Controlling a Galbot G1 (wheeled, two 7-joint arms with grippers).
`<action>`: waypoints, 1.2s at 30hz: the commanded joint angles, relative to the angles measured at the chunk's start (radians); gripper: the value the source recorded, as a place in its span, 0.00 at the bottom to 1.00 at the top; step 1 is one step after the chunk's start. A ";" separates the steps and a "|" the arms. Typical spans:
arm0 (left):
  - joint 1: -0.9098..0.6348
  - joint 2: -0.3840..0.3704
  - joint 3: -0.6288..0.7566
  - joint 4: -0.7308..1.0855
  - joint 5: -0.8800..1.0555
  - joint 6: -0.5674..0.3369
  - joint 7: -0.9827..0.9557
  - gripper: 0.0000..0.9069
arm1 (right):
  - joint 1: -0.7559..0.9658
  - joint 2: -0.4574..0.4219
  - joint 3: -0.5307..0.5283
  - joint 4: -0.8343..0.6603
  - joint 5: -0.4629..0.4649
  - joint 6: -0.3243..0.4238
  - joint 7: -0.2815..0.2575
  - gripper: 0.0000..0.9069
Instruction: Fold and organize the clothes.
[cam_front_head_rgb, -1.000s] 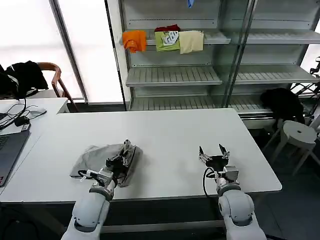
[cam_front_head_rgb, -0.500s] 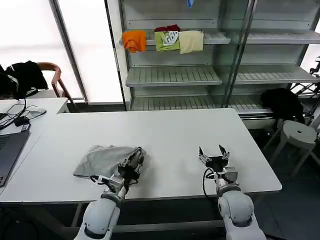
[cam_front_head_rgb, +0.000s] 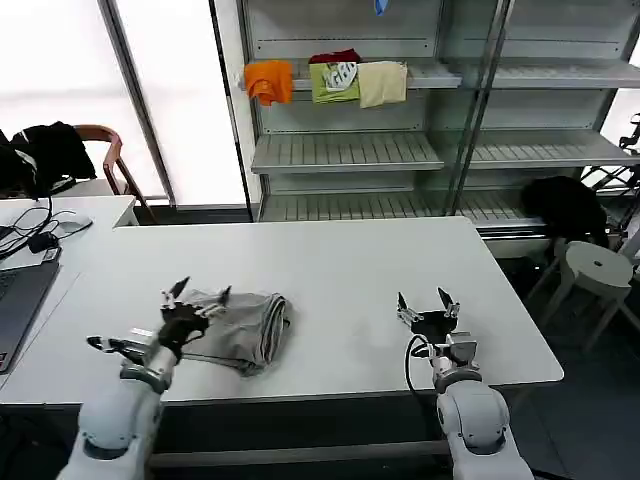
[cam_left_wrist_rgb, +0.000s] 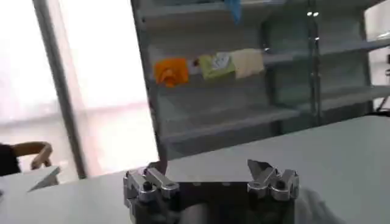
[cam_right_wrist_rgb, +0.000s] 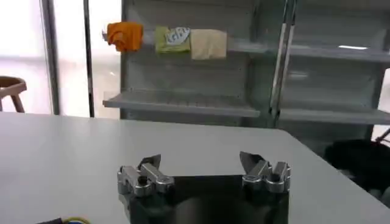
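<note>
Shirt (cam_front_head_rgb: 245, 325) folded on table (cam_front_head_rgb: 330, 270) (left gripper (cam_front_head_rgb: 196, 297) spread above).

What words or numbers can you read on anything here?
None can be read.
Green garment on the shelf: a white print, too blurred to read.
Grey shirt on the table: no writing shows.
Left gripper and right gripper: no labels show.

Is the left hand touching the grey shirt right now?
No. In the head view the open left hand overlaps the folded grey shirt's left edge, but is held well above it.
</note>
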 joint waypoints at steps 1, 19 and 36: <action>-0.029 0.147 -0.170 0.266 -0.156 0.014 -0.001 1.00 | 0.000 0.001 -0.010 0.001 -0.009 -0.002 -0.005 1.00; 0.013 0.087 -0.099 0.252 -0.204 0.035 0.015 1.00 | -0.026 -0.003 0.008 0.021 -0.009 0.003 -0.011 1.00; 0.034 0.053 -0.074 0.233 -0.193 0.029 0.044 0.01 | -0.031 -0.002 0.010 0.025 -0.007 0.002 -0.007 1.00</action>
